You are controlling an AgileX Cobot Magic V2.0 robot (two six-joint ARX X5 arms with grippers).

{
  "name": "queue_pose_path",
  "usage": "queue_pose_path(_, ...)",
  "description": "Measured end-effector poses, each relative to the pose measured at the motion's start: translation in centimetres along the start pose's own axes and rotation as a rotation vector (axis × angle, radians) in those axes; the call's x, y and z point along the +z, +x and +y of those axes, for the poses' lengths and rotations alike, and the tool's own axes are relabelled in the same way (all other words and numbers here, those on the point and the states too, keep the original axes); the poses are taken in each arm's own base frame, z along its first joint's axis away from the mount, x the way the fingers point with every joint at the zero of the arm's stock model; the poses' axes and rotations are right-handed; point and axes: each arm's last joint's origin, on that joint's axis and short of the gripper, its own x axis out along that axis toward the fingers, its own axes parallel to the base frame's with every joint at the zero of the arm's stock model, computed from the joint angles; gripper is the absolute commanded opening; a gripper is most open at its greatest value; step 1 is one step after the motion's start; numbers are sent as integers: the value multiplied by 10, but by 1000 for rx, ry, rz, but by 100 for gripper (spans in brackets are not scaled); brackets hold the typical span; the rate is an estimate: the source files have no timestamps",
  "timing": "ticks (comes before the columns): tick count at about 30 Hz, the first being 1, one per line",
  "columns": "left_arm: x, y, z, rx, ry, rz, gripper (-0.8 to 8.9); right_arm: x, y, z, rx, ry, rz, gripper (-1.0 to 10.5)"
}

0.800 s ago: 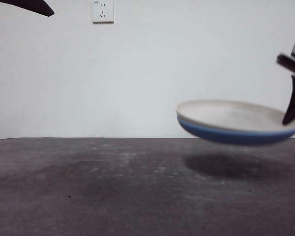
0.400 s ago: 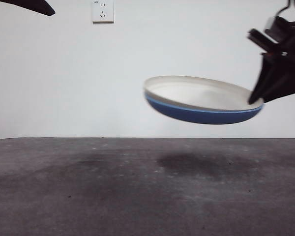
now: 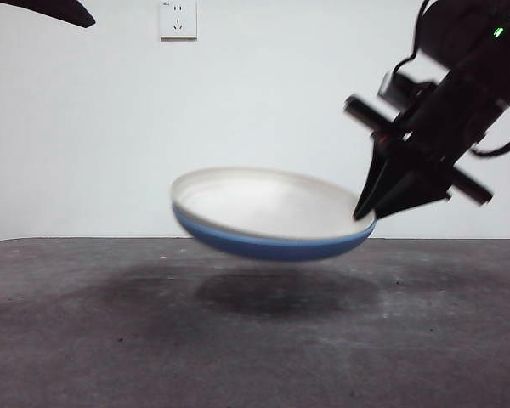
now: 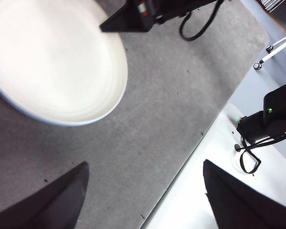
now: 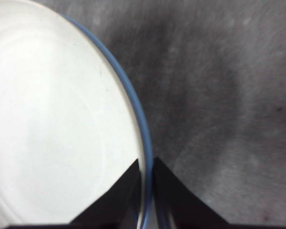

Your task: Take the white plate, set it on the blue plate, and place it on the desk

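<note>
The white plate (image 3: 263,204) lies nested in the blue plate (image 3: 263,245), and the stack hangs tilted a little above the desk (image 3: 238,340). My right gripper (image 3: 365,212) is shut on the stack's right rim, coming down from the upper right. In the right wrist view its jaws pinch the rims of the white plate (image 5: 57,119) and the blue plate (image 5: 133,107), my right gripper (image 5: 147,179) closed across both. In the left wrist view my left gripper (image 4: 143,191) is open and holds nothing, well above the desk, with the white plate (image 4: 52,57) and a thin edge of blue plate (image 4: 19,108) below it.
A wall socket (image 3: 178,19) sits high on the white back wall. The left arm shows only as a black tip (image 3: 55,10) at the top left corner. The desk's edge (image 4: 181,167) and a tripod foot (image 4: 269,50) appear in the left wrist view.
The right gripper has carried the stacked plates leftward, first up and then down toward the desk. Their shadow on the desk has shifted left and grown. The left arm has stayed put.
</note>
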Motion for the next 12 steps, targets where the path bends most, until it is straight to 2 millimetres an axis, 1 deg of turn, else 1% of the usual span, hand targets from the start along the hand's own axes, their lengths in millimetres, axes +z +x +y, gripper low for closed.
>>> queue_pose_path(3,0,0,0,0,0,0,374,-3,16,-5,-7,26,24,10)
queue_pose_path(6,0,0,0,0,0,1,374,-5,28,-11,-26,52,38,10)
queue_pose_path(12,0,0,0,0,-1,1,374,-7,40,-18,-51,76,58,10)
